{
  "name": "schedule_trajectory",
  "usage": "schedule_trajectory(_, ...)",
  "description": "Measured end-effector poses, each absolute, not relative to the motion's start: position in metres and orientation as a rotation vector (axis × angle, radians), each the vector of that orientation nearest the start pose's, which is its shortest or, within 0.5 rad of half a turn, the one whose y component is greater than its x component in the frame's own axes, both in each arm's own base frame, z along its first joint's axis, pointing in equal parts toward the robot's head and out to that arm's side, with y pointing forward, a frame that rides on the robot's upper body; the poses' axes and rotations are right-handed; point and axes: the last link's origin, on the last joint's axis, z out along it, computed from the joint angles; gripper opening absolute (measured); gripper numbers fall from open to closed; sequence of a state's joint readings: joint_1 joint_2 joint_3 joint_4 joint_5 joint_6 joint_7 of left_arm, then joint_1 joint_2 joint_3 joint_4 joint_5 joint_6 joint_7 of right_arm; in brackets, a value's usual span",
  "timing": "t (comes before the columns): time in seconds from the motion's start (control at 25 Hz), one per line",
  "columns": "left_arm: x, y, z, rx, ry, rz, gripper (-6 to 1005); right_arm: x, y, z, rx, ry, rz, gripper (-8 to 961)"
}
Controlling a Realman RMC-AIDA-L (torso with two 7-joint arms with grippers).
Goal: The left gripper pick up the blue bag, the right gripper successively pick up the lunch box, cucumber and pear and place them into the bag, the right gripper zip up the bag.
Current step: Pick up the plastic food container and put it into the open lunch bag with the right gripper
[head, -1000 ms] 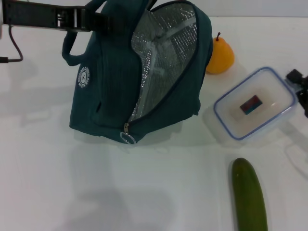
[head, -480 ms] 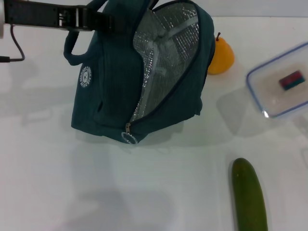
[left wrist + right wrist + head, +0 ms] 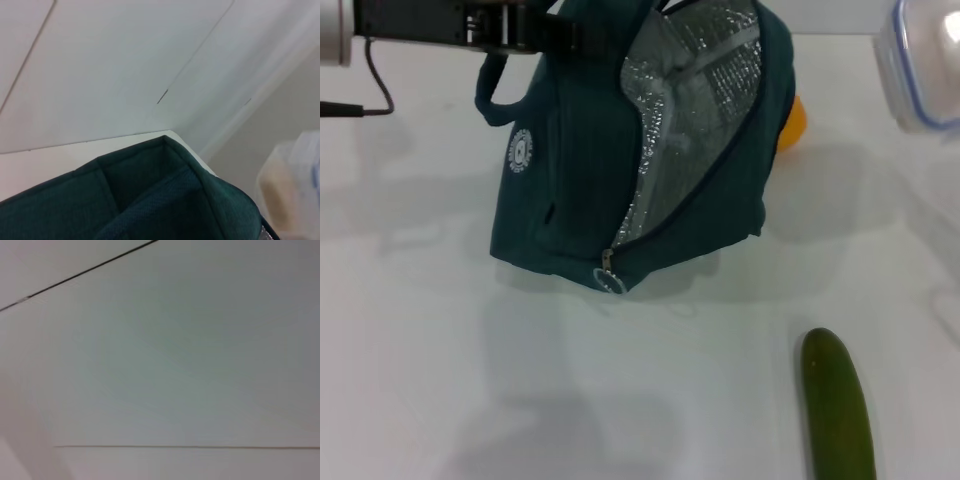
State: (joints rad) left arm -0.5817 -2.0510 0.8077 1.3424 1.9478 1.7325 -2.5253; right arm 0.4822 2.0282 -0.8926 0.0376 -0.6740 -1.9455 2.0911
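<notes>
Our left hand (image 3: 545, 28) grips the top of the blue bag (image 3: 580, 170), holding it upright on the desk (image 3: 420, 350) with its silver-lined mouth unzipped. We see the lunch box (image 3: 925, 60) raised at the far right edge — our right hand itself is out of view. The pear (image 3: 792, 122) peeks from behind the bag; the cucumber (image 3: 837, 405) lies nearer us.

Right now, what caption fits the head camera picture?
Left gripper holds the open blue bag; lunch box raised at right, cucumber waiting.
</notes>
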Motion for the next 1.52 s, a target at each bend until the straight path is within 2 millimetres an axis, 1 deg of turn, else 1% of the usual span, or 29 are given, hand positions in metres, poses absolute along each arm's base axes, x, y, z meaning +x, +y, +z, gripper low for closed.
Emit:
schedule_trajectory(0.16, -0.144, 0.357, 0.097, -2.642, -1.217, -0.685, 66, 0.245, 0.308, 0.057, -1.421, 1.590, 2.598, 95)
schedule_trajectory(0.32, -0.139, 0.359, 0.091, -2.676, -1.206, -0.664, 66, 0.212, 0.335, 0.055, -1.529, 1.580, 2.629, 95)
schedule_trajectory(0.48, -0.132, 0.362, 0.086, -2.706, -1.197, -0.655, 66, 0.187, 0.355, 0.047, -1.635, 1.602, 2.574, 95)
schedule_trajectory(0.6, -0.130, 0.363, 0.083, -2.716, -1.193, -0.665, 66, 0.178, 0.363, 0.035, -1.718, 1.655, 2.469, 95)
schedule_trajectory(0.68, -0.129, 0.364, 0.079, -2.723, -1.194, -0.677, 66, 0.178, 0.366, 0.025, -1.756, 1.711, 2.373, 95)
schedule_trajectory(0.76, -0.128, 0.364, 0.077, -2.725, -1.199, -0.683, 66, 0.183, 0.364, 0.018, -1.770, 1.754, 2.298, 95)
schedule_trajectory(0.92, -0.129, 0.368, 0.070, -2.714, -1.239, -0.704, 66, 0.200, 0.357, 0.012, -1.742, 1.793, 2.222, 95)
schedule_trajectory(1.08, -0.131, 0.370, 0.062, -2.717, -1.284, -0.713, 66, 0.213, 0.355, 0.004, -1.721, 1.853, 2.105, 95)
schedule_trajectory(1.28, -0.135, 0.373, 0.051, -2.727, -1.313, -0.725, 66, 0.216, 0.356, -0.005, -1.754, 1.874, 2.008, 95)
schedule_trajectory(1.52, -0.146, 0.377, 0.039, -2.711, -1.344, -0.738, 66, 0.214, 0.361, -0.016, -1.796, 1.903, 1.902, 94)
